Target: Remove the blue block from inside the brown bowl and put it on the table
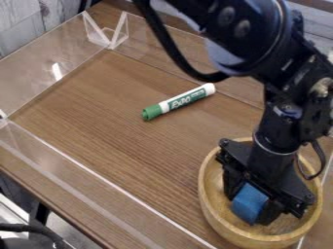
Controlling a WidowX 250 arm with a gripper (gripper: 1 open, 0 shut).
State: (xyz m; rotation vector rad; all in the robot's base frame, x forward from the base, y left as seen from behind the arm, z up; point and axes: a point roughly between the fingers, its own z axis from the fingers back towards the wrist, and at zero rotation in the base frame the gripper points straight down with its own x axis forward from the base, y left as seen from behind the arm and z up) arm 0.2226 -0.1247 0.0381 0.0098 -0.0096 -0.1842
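Inside brown bowl (221, 222) — jaws clamp blue block (250, 203).

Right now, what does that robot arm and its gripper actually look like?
The arm is all black, built from thick rounded segments with a glossy sheen. A thin black cable loops alongside it. The gripper is also black, a boxy angular frame with two blocky fingers. No markings are legible.

There is one robot arm (279, 68) with one gripper (256, 204). There is one blue block (250, 203) and one brown bowl (219, 209). On the one table (104, 107) lies one green-and-white marker (178, 101). The clear acrylic walls (53, 58) cannot be counted surely.
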